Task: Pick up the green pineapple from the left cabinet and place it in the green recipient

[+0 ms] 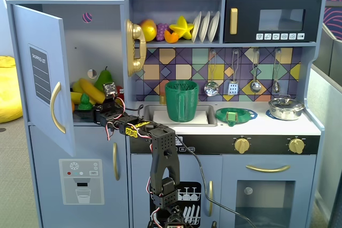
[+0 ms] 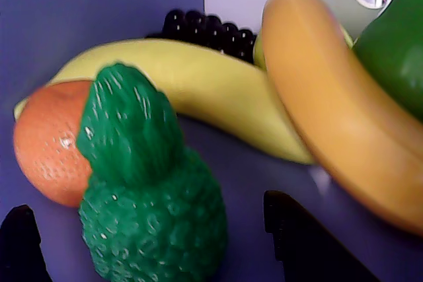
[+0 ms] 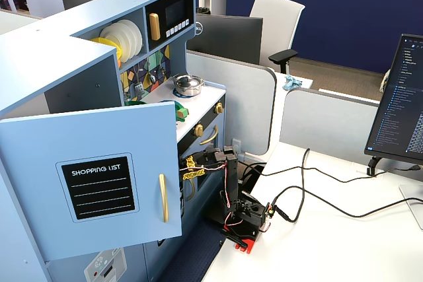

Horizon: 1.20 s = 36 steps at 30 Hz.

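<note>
The green pineapple [image 2: 151, 219] stands upright on the floor of the left cabinet [image 1: 101, 30], whose door [image 1: 40, 73] is swung open. In a fixed view the pineapple [image 1: 84, 104] sits at the front of the shelf. My gripper [image 2: 147, 206] is open, with one black fingertip [image 2: 21, 242] to the pineapple's left and the other to its right, neither touching it. In a fixed view the gripper [image 1: 90, 111] reaches into the cabinet. The green recipient [image 1: 181, 101] stands upright in the sink. In the other fixed view the open door [image 3: 92, 183] hides the cabinet's inside.
An orange [image 2: 46, 140] touches the pineapple's left side. Two bananas [image 2: 211, 90], dark grapes [image 2: 205, 28] and a green pear [image 2: 396, 44] lie close behind. A flat green strainer [image 1: 235, 115] and a metal pot [image 1: 286, 108] sit on the counter to the right.
</note>
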### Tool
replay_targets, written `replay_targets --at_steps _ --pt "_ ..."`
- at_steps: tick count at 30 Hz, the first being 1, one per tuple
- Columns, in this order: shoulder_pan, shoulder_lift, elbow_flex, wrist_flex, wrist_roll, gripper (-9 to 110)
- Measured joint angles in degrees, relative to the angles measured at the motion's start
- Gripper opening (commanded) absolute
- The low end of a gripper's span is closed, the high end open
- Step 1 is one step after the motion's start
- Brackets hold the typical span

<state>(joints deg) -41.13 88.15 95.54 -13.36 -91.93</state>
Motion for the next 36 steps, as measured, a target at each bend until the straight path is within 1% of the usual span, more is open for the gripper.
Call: replay_targets --at_steps 6,13,15,18,19,26,31,36 --pt "0.00 -2.11 -1.32 -0.09 0.09 37" --pt "0.00 -7.29 -7.38 -0.09 0.09 35" --pt "0.00 -8.88 -9.32 -0.09 0.09 29" --pt "-0.18 -10.46 -11.43 0.00 0.70 6" --pt "-0.26 -10.46 -11.69 0.00 1.32 1" --pt "-0.44 -10.46 -12.74 2.20 2.90 0" --pt "-2.02 -6.33 -12.57 7.47 -5.71 0" --pt "-3.96 7.38 -7.47 16.96 -12.57 0"
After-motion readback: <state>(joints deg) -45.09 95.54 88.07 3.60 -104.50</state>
